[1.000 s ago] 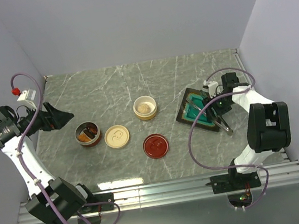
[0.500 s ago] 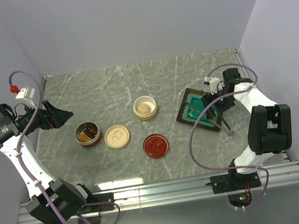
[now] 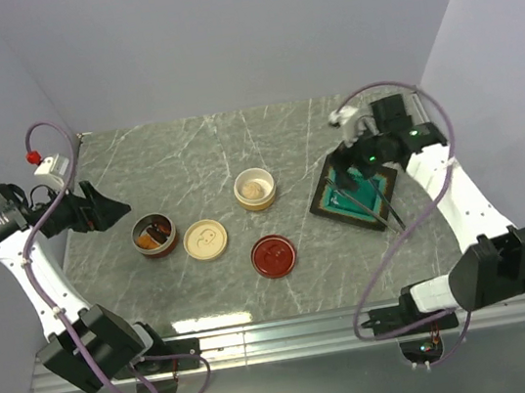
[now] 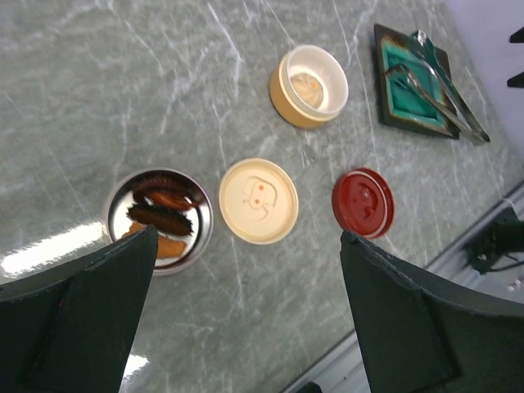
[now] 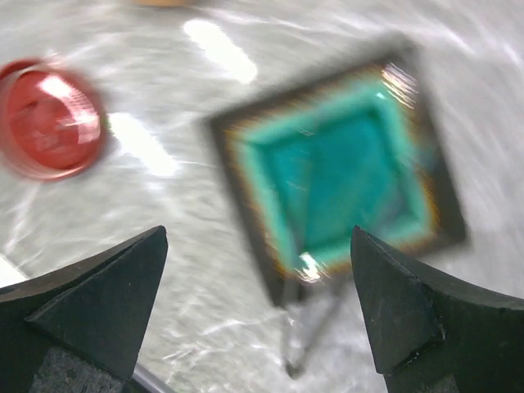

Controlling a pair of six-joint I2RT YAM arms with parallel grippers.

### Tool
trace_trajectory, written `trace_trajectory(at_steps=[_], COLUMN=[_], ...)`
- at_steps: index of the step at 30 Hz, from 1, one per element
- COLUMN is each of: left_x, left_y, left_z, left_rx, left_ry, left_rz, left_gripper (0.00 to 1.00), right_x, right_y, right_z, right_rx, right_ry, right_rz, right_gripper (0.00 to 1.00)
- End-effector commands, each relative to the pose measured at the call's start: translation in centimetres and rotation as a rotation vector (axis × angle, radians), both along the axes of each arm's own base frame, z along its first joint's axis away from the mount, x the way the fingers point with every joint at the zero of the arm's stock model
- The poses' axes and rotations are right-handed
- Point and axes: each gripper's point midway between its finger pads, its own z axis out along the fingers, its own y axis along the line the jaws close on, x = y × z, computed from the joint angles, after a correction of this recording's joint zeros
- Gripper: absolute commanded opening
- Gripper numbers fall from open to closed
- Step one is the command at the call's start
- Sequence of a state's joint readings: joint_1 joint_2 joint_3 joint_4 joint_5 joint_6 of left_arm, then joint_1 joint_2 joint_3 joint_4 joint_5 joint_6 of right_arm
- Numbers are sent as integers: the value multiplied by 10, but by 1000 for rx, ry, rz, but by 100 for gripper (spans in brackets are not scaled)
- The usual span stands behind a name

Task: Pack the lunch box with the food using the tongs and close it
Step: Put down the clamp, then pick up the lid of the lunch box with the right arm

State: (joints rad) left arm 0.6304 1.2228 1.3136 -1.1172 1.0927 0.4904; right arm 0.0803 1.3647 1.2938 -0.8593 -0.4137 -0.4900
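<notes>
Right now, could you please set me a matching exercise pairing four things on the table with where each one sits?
Things: 1 tongs; 2 red lid; 3 cream lid; 4 brown and orange food.
Places: A in the steel-lined round container; B between that container and the red lid; C across the teal square dish; D between the cream lid and that dish.
Pairs: 1-C; 2-D; 3-B; 4-A.

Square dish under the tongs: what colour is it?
Teal dish with dark brown rim; clearest in left wrist view.
</notes>
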Motion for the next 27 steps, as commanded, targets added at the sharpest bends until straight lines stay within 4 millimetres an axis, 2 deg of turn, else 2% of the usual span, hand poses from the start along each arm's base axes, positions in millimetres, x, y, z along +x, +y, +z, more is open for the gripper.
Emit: trace_trajectory(at_steps=[1,3,4,6,7,8,10,13,16,21,27], left_x=[-10,-14,-15,-20,-21,-21,-22,-26,-28,-33,-37], left_y=[-7,-11,-12,-15,-15,-14,-12,-13,-15,-19,-28], left_z=[-7,-11,-14,-19,-20,-21,-21,-16,-13,-15,-10], left_rx=[9,-1,-12,-16,-11,4,45,100,140,151,105], left_ry=[23,22,30,42,44,37,27,-24,-71,-88,-106], left_rz=[-68,-102,-118,-139,-140,-137,-124,-127,-125,-141,-183], left_gripper=[99,98,98,98,98,98,99,99,99,99,96], right_x=[-39,-54,-68,-77,-89,-94,-110,-125,-150,-157,-162], right_y=[61,89,112,131,148,153,174,189,206,229,244], right_z=[9,-1,-6,-20,-32,-43,-62,-90,-111,-124,-135], right_rx=[-8,-25,-35,-58,-91,-114,-161,-207,-246,-249,-247], right_ry=[-35,-38,-37,-36,-28,-14,-11,-8,-23,-94,-147], right_rz=[255,363,465,540,613,642,743,834,946,1000,1024], right_gripper=[99,98,98,96,95,92,89,85,78,72,64])
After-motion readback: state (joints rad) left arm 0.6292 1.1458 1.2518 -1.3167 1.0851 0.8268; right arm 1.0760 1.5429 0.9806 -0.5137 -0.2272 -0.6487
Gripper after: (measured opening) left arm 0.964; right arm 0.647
